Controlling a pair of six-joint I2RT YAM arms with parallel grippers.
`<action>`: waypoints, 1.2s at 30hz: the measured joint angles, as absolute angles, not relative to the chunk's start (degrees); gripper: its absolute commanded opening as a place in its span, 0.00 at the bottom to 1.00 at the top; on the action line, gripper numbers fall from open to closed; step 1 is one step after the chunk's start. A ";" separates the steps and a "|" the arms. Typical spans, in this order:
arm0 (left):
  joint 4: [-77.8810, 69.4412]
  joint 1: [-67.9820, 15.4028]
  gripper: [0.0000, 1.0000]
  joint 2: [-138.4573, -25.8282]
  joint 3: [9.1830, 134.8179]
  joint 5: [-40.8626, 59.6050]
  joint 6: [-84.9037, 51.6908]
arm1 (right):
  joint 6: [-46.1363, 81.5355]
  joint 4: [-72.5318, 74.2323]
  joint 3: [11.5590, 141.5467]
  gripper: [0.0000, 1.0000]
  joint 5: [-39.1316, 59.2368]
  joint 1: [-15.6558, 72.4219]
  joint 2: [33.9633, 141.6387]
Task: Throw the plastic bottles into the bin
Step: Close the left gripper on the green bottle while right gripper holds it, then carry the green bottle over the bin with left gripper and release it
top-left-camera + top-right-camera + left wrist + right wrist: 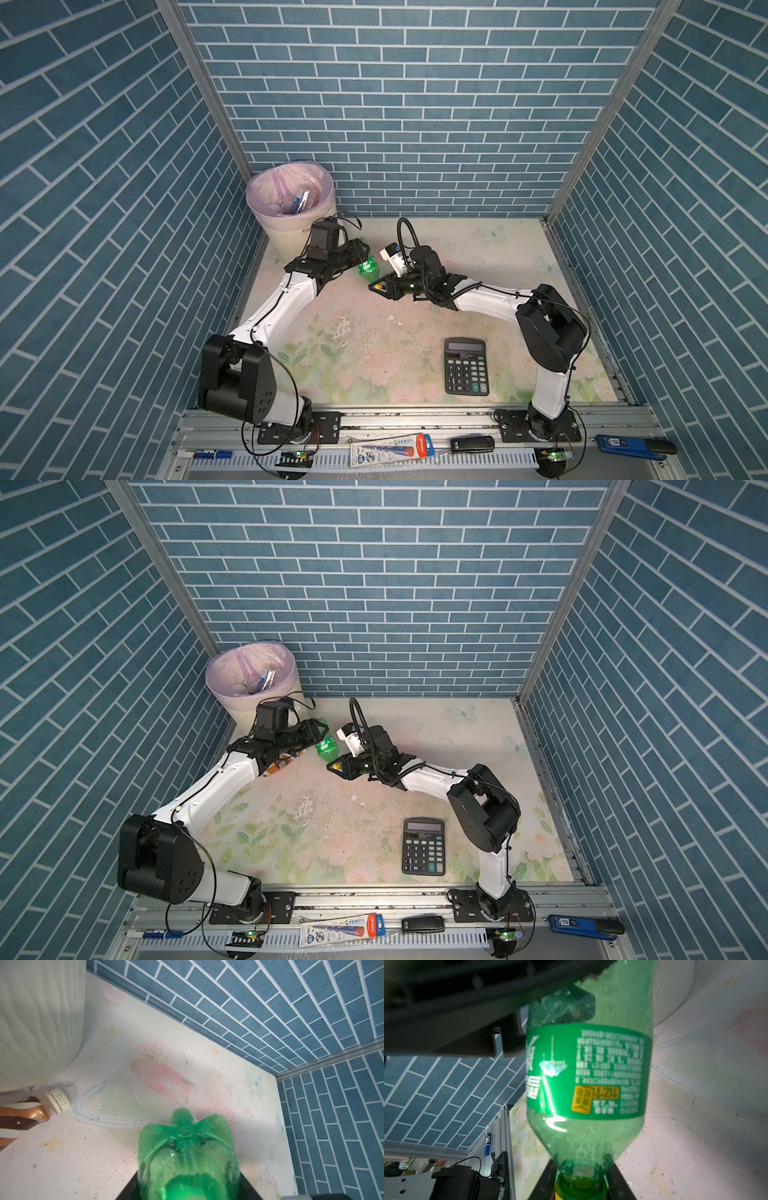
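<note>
Gleaming green bottle, neck clamped in right hand, base inside left hand, grip there uncertain.

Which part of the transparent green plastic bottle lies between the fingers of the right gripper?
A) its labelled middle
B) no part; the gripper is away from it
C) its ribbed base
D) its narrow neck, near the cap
D: in the right wrist view the green plastic bottle has its narrow neck between the two black fingers of the right gripper.
</note>
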State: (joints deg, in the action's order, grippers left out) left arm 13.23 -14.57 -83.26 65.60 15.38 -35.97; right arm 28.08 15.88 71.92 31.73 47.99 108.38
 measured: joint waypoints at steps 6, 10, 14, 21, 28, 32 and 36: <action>13.08 -14.68 0.46 -83.24 65.60 14.90 -35.97 | 27.97 15.86 71.92 0.43 31.75 47.99 108.18; 13.02 -14.66 0.46 -82.98 65.60 13.78 -35.88 | 27.73 15.90 71.90 0.52 31.77 47.99 107.44; 13.23 -14.66 0.46 -82.13 65.89 11.90 -34.94 | 27.53 15.90 71.77 0.58 31.68 47.97 106.10; 14.00 -13.96 0.46 -82.04 70.57 8.34 -32.75 | 26.06 15.55 71.68 0.74 30.41 47.55 103.72; 16.23 -12.12 0.46 -82.39 80.05 5.23 -30.09 | 22.92 10.70 75.55 0.96 27.42 47.29 103.53; 16.56 -10.90 0.46 -83.22 87.29 3.46 -28.14 | 20.86 8.19 82.98 0.99 25.87 47.18 103.66; 18.00 -8.88 0.46 -85.36 95.04 1.83 -26.00 | 19.25 7.70 90.72 0.99 24.82 47.18 103.98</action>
State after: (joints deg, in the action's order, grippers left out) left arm 18.00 -8.88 -85.36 95.04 1.83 -26.00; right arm 19.25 7.70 90.72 24.82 47.18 103.98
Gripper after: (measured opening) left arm 0.570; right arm 0.991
